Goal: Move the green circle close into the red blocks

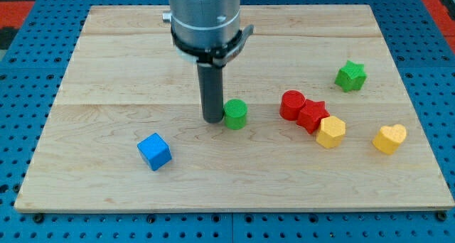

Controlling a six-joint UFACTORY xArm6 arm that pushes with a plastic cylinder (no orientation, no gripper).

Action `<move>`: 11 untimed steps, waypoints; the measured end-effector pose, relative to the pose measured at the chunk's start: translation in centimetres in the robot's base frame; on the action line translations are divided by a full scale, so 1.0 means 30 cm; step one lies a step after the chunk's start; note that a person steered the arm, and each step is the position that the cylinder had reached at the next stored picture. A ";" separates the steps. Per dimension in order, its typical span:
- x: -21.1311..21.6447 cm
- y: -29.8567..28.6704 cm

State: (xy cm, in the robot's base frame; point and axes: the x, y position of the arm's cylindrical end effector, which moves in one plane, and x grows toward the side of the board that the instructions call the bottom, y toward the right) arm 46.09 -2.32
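**Our tip beside the green circle, red blocks toward the right edge**

In the camera view, our arm carries no pincer, so there is nothing to open, clench or grasp with; it ends in a dark rod. My tip [212,120] rests on the wooden worktop [106,65] near its middle, just at the view's left of the green circle [235,114]. Tip and circle look to be touching or nearly so; we cannot tell which.

The green circle stands upright, a little toward the worktop's bottom edge from centre. Toward the right edge, apart from it, sit the red cylinder [291,104] and the red star [313,115], pressed against each other. A yellow hexagon block [330,131] touches the red star on its lower right side.

Nearer the right edge lies a yellow heart [389,138], and a green star [350,75] sits above it. A blue cube [154,151] rests toward the bottom-left corner, well apart from the rest.
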 end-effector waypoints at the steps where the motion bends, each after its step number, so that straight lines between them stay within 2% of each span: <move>1: -0.125 0.040; 2: 0.014 -0.146; 3: 0.218 -0.026; 4: 0.057 0.164; 5: -0.220 0.203; 6: -0.221 0.148; 7: -0.224 -0.084; 9: -0.386 -0.208; 10: -0.422 0.093; 11: -0.283 0.438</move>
